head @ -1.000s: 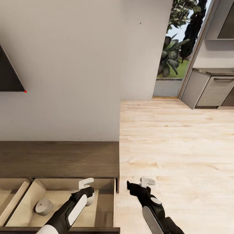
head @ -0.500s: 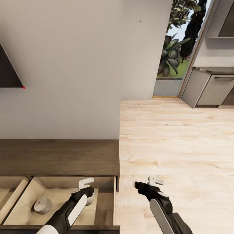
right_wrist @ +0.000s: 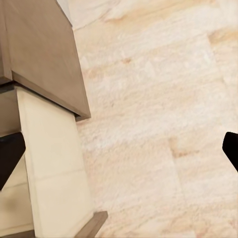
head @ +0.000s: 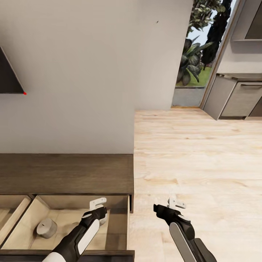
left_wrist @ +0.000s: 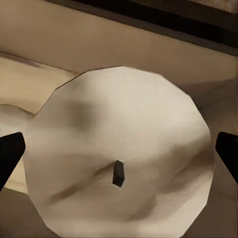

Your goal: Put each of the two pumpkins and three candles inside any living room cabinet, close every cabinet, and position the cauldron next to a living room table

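The long dark brown cabinet stands against the wall with its right drawer pulled open, showing a pale beige inside. One whitish candle lies at the drawer's left. A second candle is held in my left gripper, which hangs over the drawer. In the left wrist view this candle, with its dark wick, spans the gap between the fingertips. My right gripper is open and empty above the floor, right of the cabinet's end.
A second open drawer lies further left. A dark screen corner hangs on the grey wall. Light wood floor stretches right toward a glass door with plants and grey kitchen cupboards.
My right gripper has shifted to the right, away from the cabinet's end. The head camera has moved slightly, sliding the scene upward. The left gripper keeps hold of the candle.
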Robot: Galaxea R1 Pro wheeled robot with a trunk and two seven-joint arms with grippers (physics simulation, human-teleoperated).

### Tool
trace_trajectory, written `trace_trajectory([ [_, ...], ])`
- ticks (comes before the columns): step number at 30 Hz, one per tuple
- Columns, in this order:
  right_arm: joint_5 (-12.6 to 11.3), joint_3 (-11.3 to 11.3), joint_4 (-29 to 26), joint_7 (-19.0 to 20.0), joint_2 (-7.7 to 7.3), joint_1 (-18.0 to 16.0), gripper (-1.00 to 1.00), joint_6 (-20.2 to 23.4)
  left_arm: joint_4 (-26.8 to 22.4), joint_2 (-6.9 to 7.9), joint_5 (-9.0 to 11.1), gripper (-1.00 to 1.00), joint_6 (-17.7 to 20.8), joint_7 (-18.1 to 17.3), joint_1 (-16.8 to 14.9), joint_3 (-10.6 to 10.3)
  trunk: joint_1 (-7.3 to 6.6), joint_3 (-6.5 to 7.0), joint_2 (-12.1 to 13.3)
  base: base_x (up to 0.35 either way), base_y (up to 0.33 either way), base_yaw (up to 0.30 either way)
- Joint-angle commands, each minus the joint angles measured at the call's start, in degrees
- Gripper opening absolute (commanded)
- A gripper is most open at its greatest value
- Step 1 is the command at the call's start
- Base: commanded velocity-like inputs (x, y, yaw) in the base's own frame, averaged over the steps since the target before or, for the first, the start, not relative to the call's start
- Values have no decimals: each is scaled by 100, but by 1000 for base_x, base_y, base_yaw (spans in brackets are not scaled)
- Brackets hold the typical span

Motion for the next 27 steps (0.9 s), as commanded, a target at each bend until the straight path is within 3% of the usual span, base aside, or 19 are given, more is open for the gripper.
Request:
trace_trajectory([
  [1,-55,7,-6,-57,-1,-4,100,6,9,4,28,-100,-7,51,-4,-31,22,-23,-44,0,0,0],
  [27,-55,7,175,-52,-1,-4,100,-17,193,-81,-2,-100,-79,51,-4,-53,593,-490,-1087,0,0,0],
])
